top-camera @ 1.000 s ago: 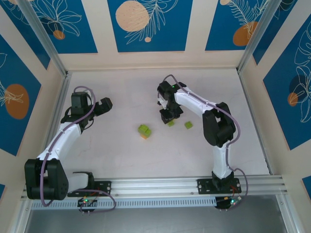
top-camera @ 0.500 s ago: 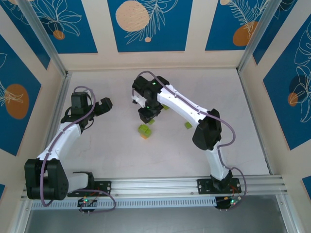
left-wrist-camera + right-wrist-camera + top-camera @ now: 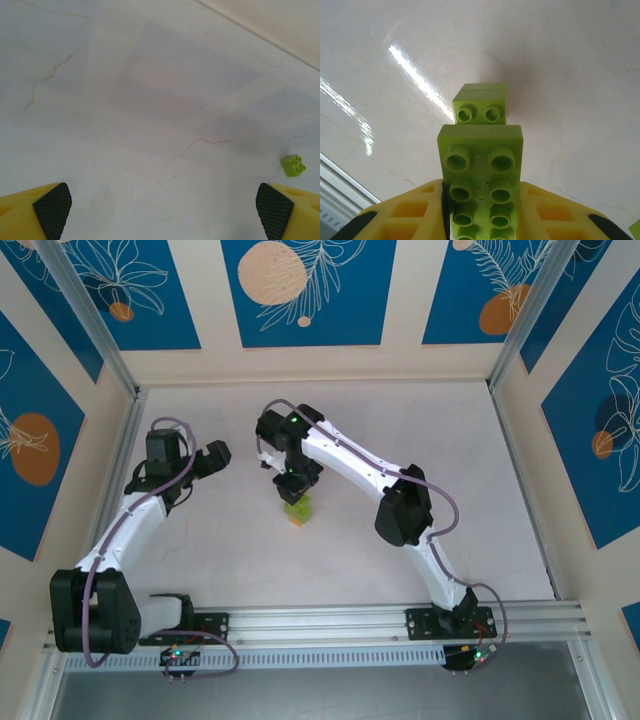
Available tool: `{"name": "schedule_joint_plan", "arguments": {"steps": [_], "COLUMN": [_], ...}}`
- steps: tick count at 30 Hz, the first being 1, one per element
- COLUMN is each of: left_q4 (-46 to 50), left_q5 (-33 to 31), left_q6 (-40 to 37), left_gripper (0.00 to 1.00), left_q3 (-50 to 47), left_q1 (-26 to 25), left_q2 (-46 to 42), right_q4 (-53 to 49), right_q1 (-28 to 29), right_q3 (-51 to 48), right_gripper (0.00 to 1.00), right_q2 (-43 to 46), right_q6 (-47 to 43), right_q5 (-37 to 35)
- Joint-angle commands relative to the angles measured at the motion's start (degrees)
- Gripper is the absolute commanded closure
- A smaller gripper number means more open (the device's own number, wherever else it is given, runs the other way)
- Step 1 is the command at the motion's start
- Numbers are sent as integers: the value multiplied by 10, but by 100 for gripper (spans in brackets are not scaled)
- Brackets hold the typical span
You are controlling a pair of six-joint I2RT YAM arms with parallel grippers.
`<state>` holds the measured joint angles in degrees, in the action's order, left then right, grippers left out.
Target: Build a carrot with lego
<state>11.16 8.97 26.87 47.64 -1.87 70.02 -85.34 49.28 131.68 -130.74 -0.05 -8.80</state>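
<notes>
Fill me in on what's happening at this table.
The right gripper has its fingers shut on a long lime-green brick, holding it over the partly built carrot in the middle of the table. The left gripper hangs open off to the left, holding nothing. A small loose lime-green brick lies ahead of it.

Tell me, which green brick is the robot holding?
The long brick, pinched in the right hand. The small square brick and the carrot sit on the table.

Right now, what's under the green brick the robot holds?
The carrot: its green top pokes out past the brick in the right gripper. The brick covers the rest, so whether they touch is hidden.
</notes>
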Motion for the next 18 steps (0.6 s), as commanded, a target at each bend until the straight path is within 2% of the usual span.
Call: {"name": "schedule_joint_plan", "arguments": {"steps": [1, 18], "left_q4": [-4, -4], "left_q5": [2, 2], "left_q6": [-6, -7], "left_gripper": [3, 2], "left_q3": [5, 5], "left_q1": [6, 6], "left_q2": [-10, -8], "right_q4": [-31, -35], "right_q1": [2, 2], "right_q3": [17, 17], "right_gripper": [68, 67], "right_q2": [-5, -19], "right_q6": [-15, -16], "right_q5": [4, 12]}}
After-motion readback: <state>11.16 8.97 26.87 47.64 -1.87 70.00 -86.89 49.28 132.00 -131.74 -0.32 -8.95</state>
